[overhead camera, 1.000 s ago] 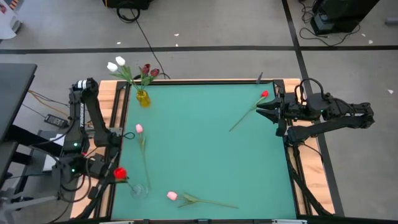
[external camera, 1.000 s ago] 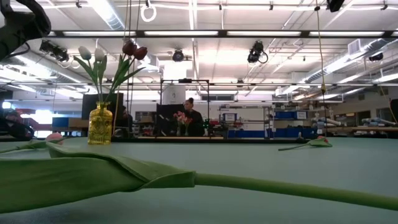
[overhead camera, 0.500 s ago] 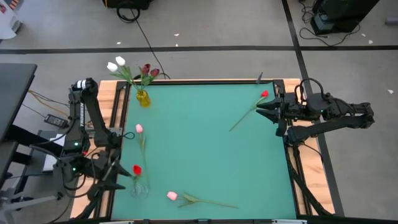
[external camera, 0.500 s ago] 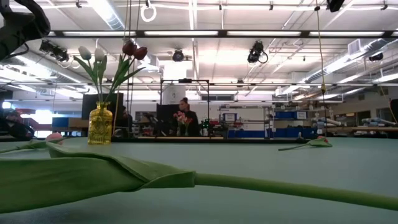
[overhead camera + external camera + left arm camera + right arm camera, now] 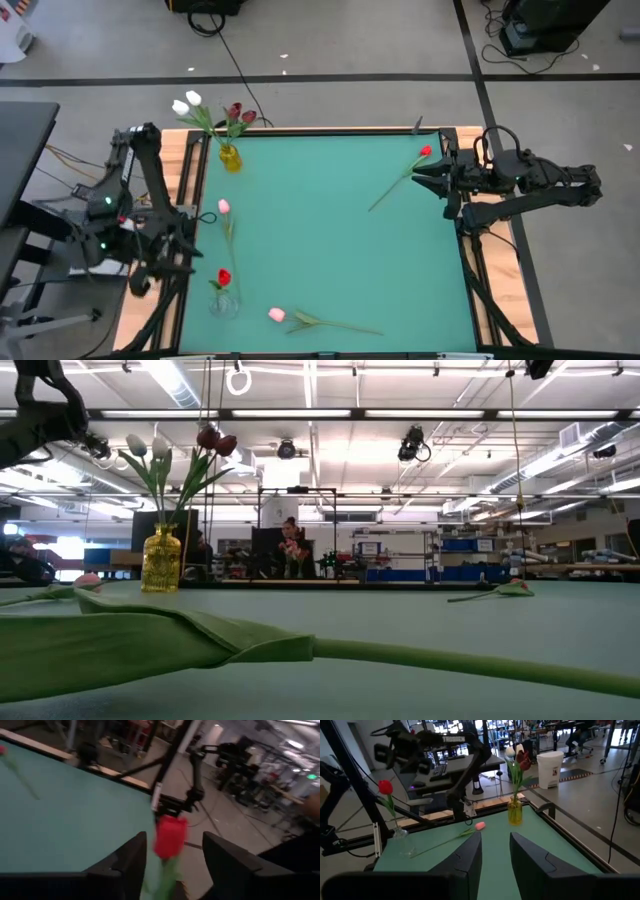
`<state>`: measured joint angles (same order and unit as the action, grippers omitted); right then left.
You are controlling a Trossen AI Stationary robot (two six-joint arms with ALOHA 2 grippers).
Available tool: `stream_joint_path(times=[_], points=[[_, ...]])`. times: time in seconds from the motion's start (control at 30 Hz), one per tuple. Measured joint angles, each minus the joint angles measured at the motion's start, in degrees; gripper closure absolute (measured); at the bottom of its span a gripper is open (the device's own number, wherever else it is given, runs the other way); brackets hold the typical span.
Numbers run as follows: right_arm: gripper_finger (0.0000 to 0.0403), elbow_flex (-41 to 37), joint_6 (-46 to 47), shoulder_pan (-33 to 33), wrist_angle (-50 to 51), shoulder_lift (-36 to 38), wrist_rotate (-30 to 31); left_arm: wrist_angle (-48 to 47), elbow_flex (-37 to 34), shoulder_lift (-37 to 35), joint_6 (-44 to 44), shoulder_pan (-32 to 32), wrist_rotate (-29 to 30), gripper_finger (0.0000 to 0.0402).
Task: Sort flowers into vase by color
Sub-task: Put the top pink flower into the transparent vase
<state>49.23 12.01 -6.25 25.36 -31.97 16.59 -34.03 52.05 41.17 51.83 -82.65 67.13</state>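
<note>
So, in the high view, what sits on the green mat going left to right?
Clear vase with a red tulip → pink tulip lying at the near edge → red tulip lying by the right hand.

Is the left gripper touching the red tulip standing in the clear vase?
Apart. The left wrist view shows the left gripper open, with a gap between the red tulip and each finger. The high view shows the arm off the table's edge, away from the clear vase.

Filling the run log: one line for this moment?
left gripper: open, behind red tulip | tulip: standing in clear vase | right gripper: open, idle
</note>
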Motion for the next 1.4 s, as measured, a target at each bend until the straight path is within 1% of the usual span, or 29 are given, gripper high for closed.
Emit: stream_joint_path(times=[0.07, 0.13, 0.27, 0.4, 0.5, 0.53, 0.57, 0.7, 0.77, 0.83, 0.97, 1.13, 1.2, 1.3, 1.4], points=[[0.0293, 0.00, 0.00, 0.00, 0.00, 0.00, 0.00, -8.40, 3.07, -1.21, 3.87, 1.06, 0.91, 0.0225], [0.0293, 0.00, 0.00, 0.00, -0.01, 0.00, 0.01, -16.41, 5.73, -2.60, 7.86, 3.43, 0.98, 0.0242], [0.0293, 0.00, 0.00, 0.01, 0.00, 0.00, -0.01, -30.10, 9.31, -5.36, 16.21, 11.47, 1.16, 0.0272], [0.0293, 0.00, 0.00, -0.01, 0.00, 0.00, 0.01, -36.46, 9.13, -7.17, 22.63, 22.95, 0.76, 0.0299], [0.0293, 0.00, 0.00, 0.01, 0.00, 0.00, 0.01, -37.71, 6.37, -7.30, 29.62, 33.62, 0.40, 0.0322], [0.0293, 0.00, 0.00, 0.00, 0.00, 0.00, -0.01, -37.64, 4.99, -7.15, 30.95, 37.17, -1.45, 0.0331], [0.0293, 0.00, 0.00, -0.01, 0.00, 0.00, 0.00, -37.54, 3.34, -7.03, 32.09, 40.58, -4.55, 0.0339], [0.0293, 0.00, 0.00, -0.01, 0.00, 0.00, -0.01, -35.85, -3.64, -6.04, 35.99, 52.96, -20.71, 0.0368], [0.0293, 0.00, 0.00, 0.01, -0.02, 0.00, 0.00, -33.16, -6.89, -5.28, 36.04, 57.48, -26.82, 0.0377], [0.0293, 0.00, 0.00, -0.01, -0.01, 0.00, 0.01, -29.91, -9.60, -4.18, 35.83, 61.12, -30.55, 0.0383], [0.0293, 0.00, 0.00, 0.01, 0.00, 0.00, -0.01, -22.40, -14.78, -0.87, 34.52, 66.86, -36.22, 0.0389], [0.0293, 0.00, 0.00, -0.01, 0.00, 0.00, 0.01, -13.56, -21.87, 3.56, 34.31, 73.32, -47.32, 0.0395], [0.0293, 0.00, 0.00, -0.01, 0.00, 0.00, 0.01, -12.90, -23.59, 5.50, 34.12, 75.15, -51.11, 0.0396], [0.0293, 0.00, 0.00, -0.01, 0.00, 0.00, 0.01, -14.55, -23.56, 8.56, 31.95, 77.52, -55.02, 0.0398], [0.0293, 0.00, 0.00, 0.00, -0.01, 0.00, 0.01, -18.47, -22.51, 11.13, 32.87, 79.07, -55.91, 0.0399]])
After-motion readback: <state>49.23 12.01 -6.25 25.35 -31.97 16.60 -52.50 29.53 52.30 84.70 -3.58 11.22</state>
